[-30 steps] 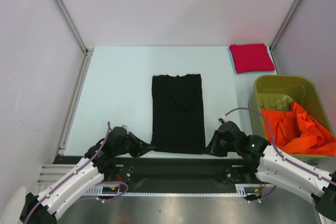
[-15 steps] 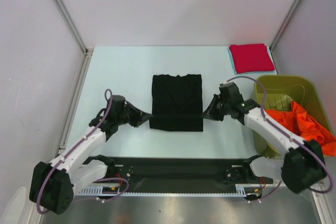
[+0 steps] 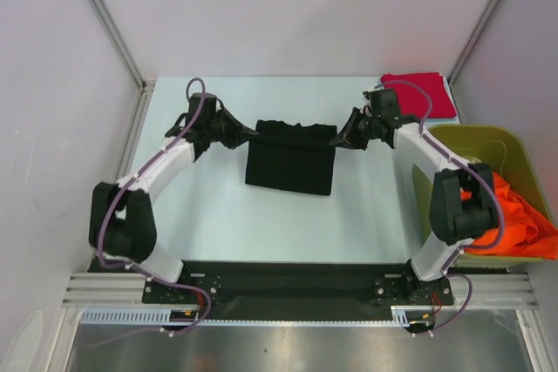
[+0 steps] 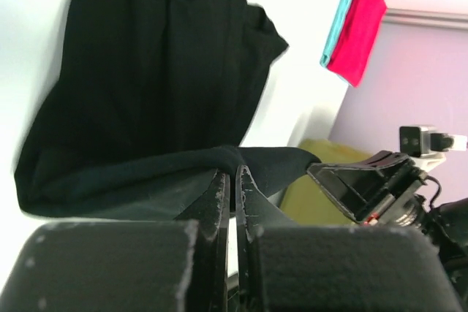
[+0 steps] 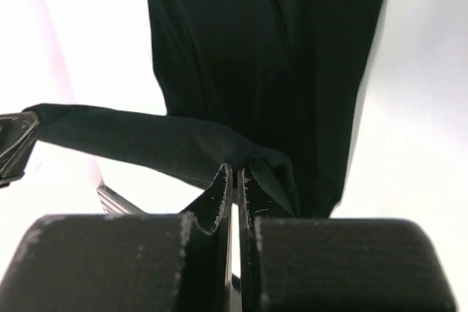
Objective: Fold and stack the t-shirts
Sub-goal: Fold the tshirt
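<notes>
Black cloth is between both pairs of jaws. You see the black t-shirt (image 3: 289,163) lying in the middle of the table (image 3: 200,206), folded into a short, wide shape, and its lifted near edge is stretched as a band between the two grippers. The left gripper (image 3: 251,133) holds the left corner of this edge. Its wrist camera shows the two fingers pressed together, with only a thin line between them and the black fabric pinched at their tips. The right gripper (image 3: 337,138) holds the right corner in the same way; in its own camera the jaws are closed on a fold of the same fabric, which comes out from the tips to both sides. Behind the stretched band, in both wrist views, the rest of the shirt lies on the table. The red t-shirt (image 3: 436,102) lies folded at the far right corner of the table, on top of a teal cloth (image 4: 340,20), well apart from the black one. The orange t-shirt (image 3: 514,215) is crumpled inside the olive-green bin (image 3: 475,139) at the right side, partly over its rim.
</notes>
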